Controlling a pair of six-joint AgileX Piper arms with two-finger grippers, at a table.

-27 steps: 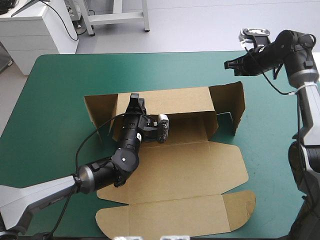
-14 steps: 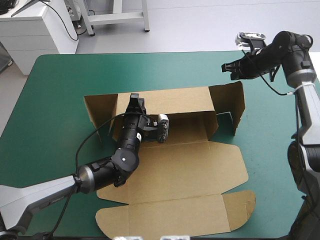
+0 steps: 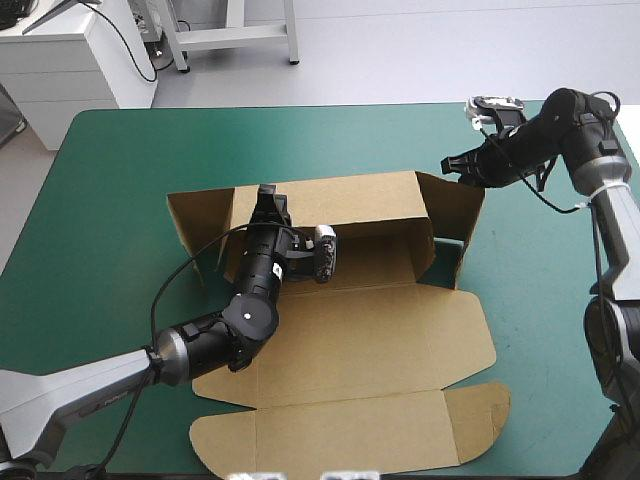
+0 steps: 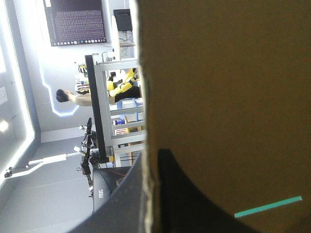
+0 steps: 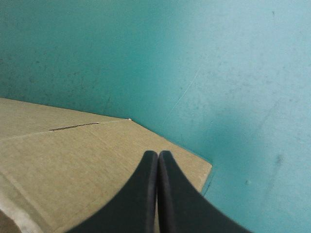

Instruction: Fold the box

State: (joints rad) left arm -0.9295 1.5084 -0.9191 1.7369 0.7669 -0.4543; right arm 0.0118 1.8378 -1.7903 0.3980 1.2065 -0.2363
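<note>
Around mid-counter (image 3: 110, 180) sits the box (image 3: 350, 340). Its back wall (image 3: 350, 200) is raised toward 12 o'clock, and the base and lid panels lie flat toward 6 o'clock.

The change is at the 3 o'clock end. Just before, my right gripper (image 3: 450, 165) hung above and clear of the right end flap (image 3: 455, 205). It has since dropped down and in, and now meets that flap's upper corner. Its fingers are pressed together into one point, with nothing between them. The right wrist view shows brown board directly under that point and teal-green cover beyond it. The flap has answered by leaning inward, and it looks swung further toward 6 o'clock than it did earlier.

My left gripper (image 3: 268, 200) hasn't budged. It is clamped on the top edge of the back wall, toward the 9 o'clock end, with the board's raw edge running between its fingers in the left wrist view.

My read is that the right side wall is being nudged in while the left arm keeps the back wall upright. The left end flap (image 3: 198, 218) has not been dealt with yet.

As for writing, I can read no print, brand or label anywhere on the board or on either gripper.
</note>
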